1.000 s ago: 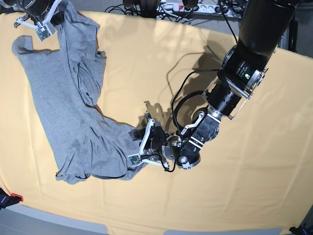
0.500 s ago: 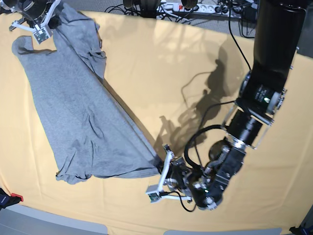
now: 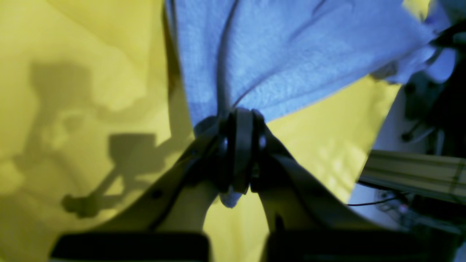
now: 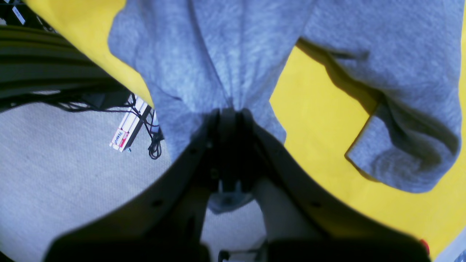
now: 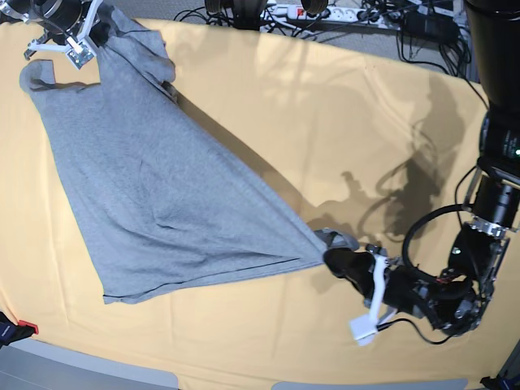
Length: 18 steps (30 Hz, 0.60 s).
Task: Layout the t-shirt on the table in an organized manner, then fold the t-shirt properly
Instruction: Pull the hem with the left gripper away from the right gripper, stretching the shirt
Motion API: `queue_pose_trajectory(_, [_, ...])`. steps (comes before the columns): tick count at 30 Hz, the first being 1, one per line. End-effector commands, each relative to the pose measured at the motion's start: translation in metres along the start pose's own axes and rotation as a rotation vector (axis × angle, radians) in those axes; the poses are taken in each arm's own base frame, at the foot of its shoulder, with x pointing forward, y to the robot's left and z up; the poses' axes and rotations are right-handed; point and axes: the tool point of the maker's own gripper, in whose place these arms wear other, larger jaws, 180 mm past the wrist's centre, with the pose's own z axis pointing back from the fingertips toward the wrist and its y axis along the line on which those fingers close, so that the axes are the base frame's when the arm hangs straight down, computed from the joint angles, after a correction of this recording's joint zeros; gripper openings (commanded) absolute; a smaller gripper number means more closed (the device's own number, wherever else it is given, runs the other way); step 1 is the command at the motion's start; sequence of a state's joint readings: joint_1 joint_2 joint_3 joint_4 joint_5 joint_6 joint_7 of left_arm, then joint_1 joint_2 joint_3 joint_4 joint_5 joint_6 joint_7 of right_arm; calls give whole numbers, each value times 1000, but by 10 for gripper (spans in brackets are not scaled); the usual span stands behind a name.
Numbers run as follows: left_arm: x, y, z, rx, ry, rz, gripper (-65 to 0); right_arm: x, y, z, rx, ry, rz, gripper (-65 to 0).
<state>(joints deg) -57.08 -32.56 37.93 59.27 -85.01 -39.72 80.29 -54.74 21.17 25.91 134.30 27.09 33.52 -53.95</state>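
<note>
The t-shirt (image 5: 162,195) lies pulled out into a long grey triangle across the left half of the worktop (image 5: 325,114), plain side up, no lettering showing. A second ago it was a crumpled heap along the left edge; since then one corner has been dragged far toward the near right, and most of the bunching has flattened, though a few creases run along the lower hem.

The left end effector (image 5: 345,262) is clenched on that drawn-out corner, well above the worktop at the near right; the wrist view shows cloth pinched between its closed jaws and fanning away taut. The right end effector (image 5: 69,36) is clamped on the opposite end at the far left corner, with a sleeve drooping beside it.

In my judgement this is the spreading step, well along: the shirt is stretched between two grips but lies diagonally, not square, so it needs straightening before any fold. Pulling harder risks the cloth slipping from a grip.
</note>
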Motion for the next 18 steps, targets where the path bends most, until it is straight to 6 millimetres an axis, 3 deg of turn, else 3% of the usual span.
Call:
queue_pose_trajectory(1, [9,7,24,51,-23,-22,-650,0,-2,3,-9,6,12,-650])
queue_pose_trajectory(6, [-35,21,42,100,17,60,-650,0,-1,3,-5,4,10,-650])
queue_pose_trajectory(10, [-69,18,42,102,64,93,-650,2,5,3,28,-10,5,-650])
queue_pose_trajectory(14, [-103,-3,41,85,137,61,-650,4,26,5,145,-19,-24,-650])
queue_pose_trajectory(18, [-123,-42,32,32,210,-39,-650,-4,45,9,251,31,-55,-650])
